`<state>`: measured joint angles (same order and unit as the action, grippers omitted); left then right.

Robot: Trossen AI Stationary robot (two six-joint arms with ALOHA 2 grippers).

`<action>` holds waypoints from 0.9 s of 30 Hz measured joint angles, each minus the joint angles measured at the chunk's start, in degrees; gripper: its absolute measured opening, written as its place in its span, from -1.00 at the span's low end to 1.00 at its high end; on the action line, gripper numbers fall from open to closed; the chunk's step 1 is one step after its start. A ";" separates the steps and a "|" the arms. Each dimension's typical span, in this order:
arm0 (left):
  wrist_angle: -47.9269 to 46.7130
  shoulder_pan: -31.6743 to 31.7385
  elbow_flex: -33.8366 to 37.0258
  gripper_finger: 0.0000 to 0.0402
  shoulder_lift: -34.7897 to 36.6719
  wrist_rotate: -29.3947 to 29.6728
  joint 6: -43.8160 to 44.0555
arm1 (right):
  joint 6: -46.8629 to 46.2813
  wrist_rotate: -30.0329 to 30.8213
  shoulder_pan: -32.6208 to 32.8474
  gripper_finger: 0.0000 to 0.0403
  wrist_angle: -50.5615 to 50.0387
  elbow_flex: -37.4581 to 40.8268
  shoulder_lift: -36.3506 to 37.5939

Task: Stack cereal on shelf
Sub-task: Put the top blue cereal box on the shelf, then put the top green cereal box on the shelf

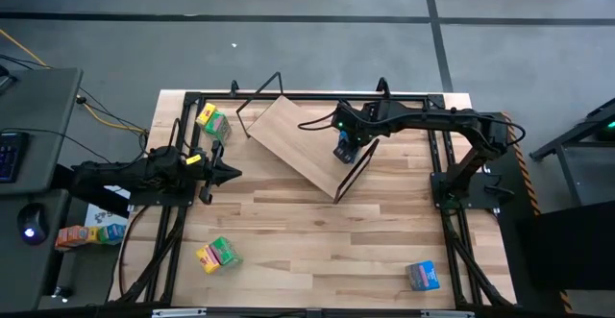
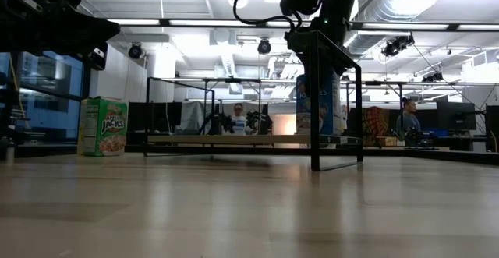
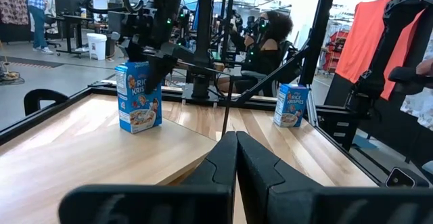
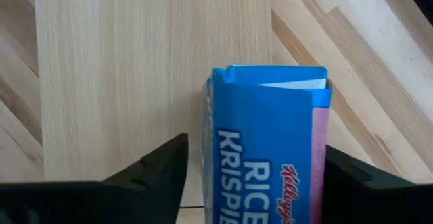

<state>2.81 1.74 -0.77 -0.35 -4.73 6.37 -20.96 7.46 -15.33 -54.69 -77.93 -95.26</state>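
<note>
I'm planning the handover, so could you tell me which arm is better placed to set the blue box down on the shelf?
Right. The right gripper is over the shelf with the blue box standing upright between its open fingers. The left gripper is shut, off the shelf's edge.

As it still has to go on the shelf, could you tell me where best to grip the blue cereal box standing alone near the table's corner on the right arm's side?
Probably grip the blue box near its top, across its two narrow sides, coming straight down. It stands upright with bare table around it, so its top is free.
</note>
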 joint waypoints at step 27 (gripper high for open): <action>0.00 0.00 0.00 -1.00 -0.01 0.02 -0.02 | 1.28 11.39 6.65 0.24 -6.44 -0.02 24.77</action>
<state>2.81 1.74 -0.77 -0.36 -4.71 6.35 -19.68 18.86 -8.68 -61.14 -77.95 -70.49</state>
